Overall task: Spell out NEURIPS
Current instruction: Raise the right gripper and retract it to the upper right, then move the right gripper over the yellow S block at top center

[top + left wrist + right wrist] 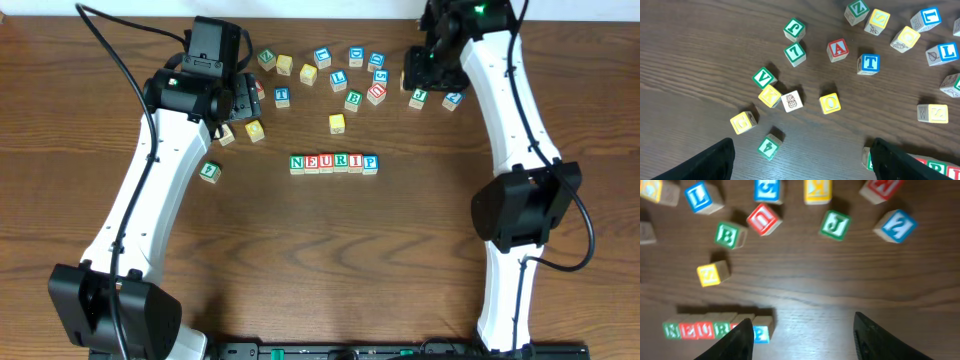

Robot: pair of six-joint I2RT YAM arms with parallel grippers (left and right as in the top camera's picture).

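Six letter cubes stand in a row reading N E U R I P (334, 162) at the table's middle; the row also shows in the right wrist view (705, 329), ending in a blue P (761, 332). A yellow-faced S cube (878, 20) lies loose among the far cubes (285, 65). My left gripper (240, 100) (802, 165) hangs open over the loose cubes at the far left, with nothing held between its fingers. At the far right my right gripper (418, 75) (802, 340) is open and holds nothing; its left finger (732, 342) overlaps the row's right end in view.
Loose cubes with other letters lie scattered across the far side: a red A (838, 49), a blue T (869, 63), a yellow O (830, 103), a green 4 (770, 146), a green B (730, 235), a green J (834, 225). One green cube (210, 171) sits alone at the left.
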